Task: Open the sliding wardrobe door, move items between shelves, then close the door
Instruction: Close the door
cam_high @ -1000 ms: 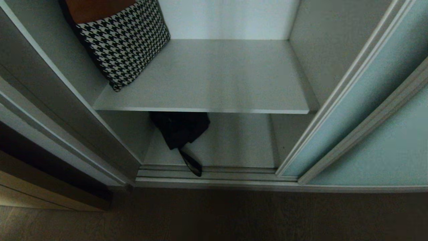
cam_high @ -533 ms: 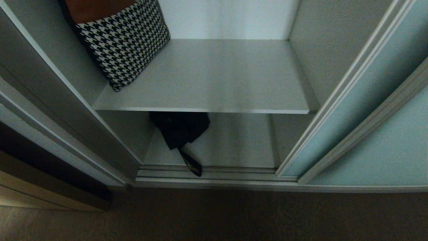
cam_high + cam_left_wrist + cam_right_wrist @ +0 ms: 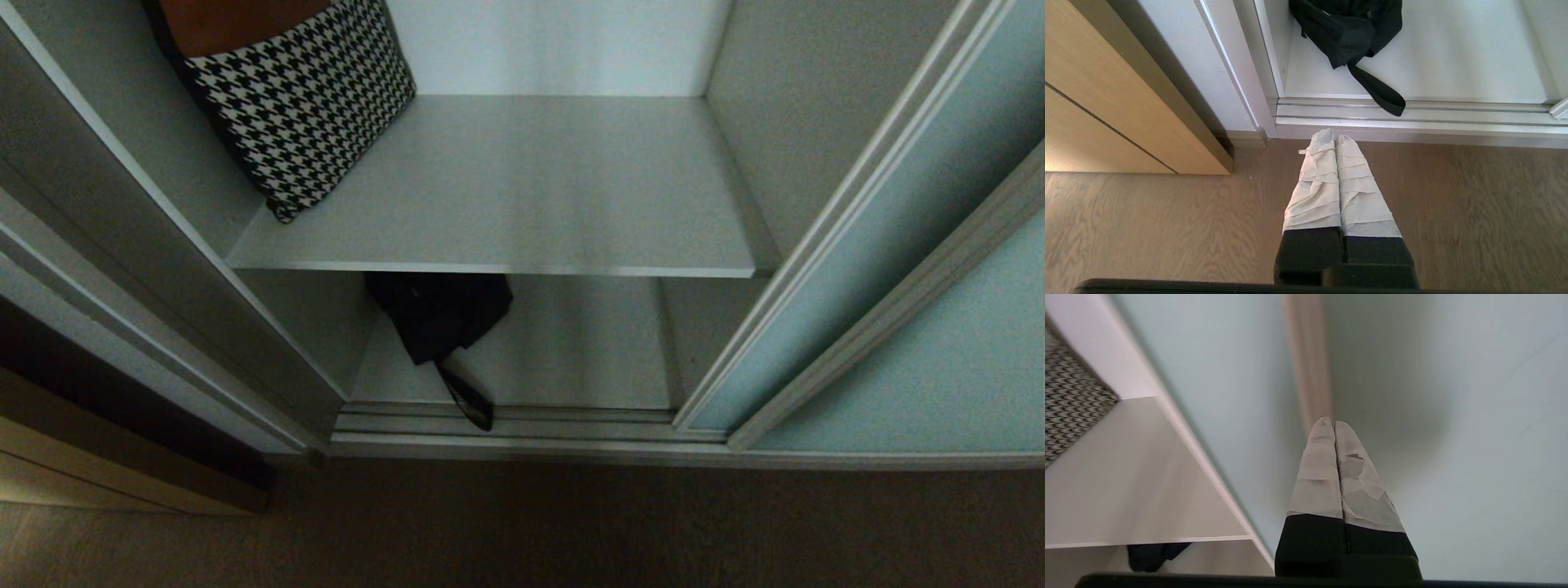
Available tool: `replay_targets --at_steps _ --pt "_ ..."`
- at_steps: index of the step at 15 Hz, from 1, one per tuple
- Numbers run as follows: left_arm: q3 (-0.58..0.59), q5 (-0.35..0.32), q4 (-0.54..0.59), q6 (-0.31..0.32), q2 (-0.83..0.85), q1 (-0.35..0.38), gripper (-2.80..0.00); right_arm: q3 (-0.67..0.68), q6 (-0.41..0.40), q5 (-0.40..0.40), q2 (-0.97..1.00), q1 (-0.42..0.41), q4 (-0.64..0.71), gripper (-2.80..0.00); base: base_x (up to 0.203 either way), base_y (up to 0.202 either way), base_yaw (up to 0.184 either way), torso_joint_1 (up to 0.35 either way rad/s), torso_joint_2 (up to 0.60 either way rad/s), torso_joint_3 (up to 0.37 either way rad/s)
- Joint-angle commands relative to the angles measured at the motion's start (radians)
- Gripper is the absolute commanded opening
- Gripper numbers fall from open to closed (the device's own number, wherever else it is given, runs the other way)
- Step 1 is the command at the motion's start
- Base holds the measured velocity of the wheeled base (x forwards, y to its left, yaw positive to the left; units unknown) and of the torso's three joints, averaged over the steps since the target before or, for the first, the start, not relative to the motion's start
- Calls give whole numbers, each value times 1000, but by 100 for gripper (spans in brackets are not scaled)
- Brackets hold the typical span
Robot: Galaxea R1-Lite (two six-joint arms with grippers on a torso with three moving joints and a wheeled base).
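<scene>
**At the open wardrobe, door slid aside and bag waiting below**

Across the right side of the head view stands the sliding wardrobe door (image 3: pixel 882 269), its frosted blue-green glass pushed aside so the interior is exposed; the opening step looks done. Inside, the upper shelf (image 3: pixel 522 188) is bare over most of its width, with only a houndstooth cushion (image 3: pixel 302 98) leaning in its left rear corner. On the lower shelf (image 3: pixel 571 351), partly hidden under the upper board's front edge, lies a black bag (image 3: pixel 437 314), bunched toward the left, and its strap (image 3: pixel 469 400) trails forward across the door track (image 3: pixel 571 420).

Neither arm appears in the head view. The left gripper (image 3: pixel 1336 141) hangs over the wood-grain floor (image 3: pixel 1167 228) just short of the track, its taped fingers (image 3: pixel 1314 183) pressed together and holding nothing. The right gripper (image 3: pixel 1333 424) is likewise closed and empty, pointed at the pale glass of the door with the shelf edge off to one side.

The step in hand appears to be the start of the transfer. The next move probably calls for a gripper to part its fingers, reach under the upper board and close on the bunched bag rather than the strap alone. The low clearance beneath the upper shelf's front edge will likely need care, and the strap should be cleared from the track before the door can close.
</scene>
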Motion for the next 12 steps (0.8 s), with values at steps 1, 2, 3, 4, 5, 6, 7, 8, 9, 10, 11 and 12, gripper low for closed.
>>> replay_targets --at_steps 1,2,3,4,5,6,7,8,9,10,11,12 --pt "0 0 -1 0 1 0 -280 -5 3 0 33 0 -12 -280 0 0 0 0 0 0" --pt "0 0 -1 0 1 0 -280 -10 5 0 44 0 -25 -280 0 0 0 0 0 0" --pt "0 0 -1 0 1 0 -280 -12 5 0 48 0 -25 -280 0 0 0 0 0 0" --pt "0 0 -1 0 1 0 -280 -15 4 2 48 1 -24 -280 0 0 0 0 0 0" --pt "0 0 -1 0 1 0 -280 -14 2 4 46 3 -24 -280 0 0 0 0 0 0" --pt "0 0 -1 0 1 0 -280 -13 1 9 45 4 -18 -280 0 0 0 0 0 0" --pt "0 0 -1 0 1 0 -280 -9 0 10 45 4 -18 -280 0 0 0 0 0 0" --pt "0 0 -1 0 1 0 -280 -6 2 10 45 4 -23 -280 0 0 0 0 0 0" --pt "0 0 -1 0 1 0 -280 -6 2 10 48 4 -24 -280 0 0 0 0 0 0" --pt "0 0 -1 0 1 0 -280 -5 1 11 41 8 -23 -280 0 0 0 0 0 0" --pt "0 0 -1 0 1 0 -280 -3 0 14 27 17 -17 -280 0 0 0 0 0 0" --pt "0 0 -1 0 1 0 -280 1 0 24 10 27 -11 -280 0 0 0 0 0 0"
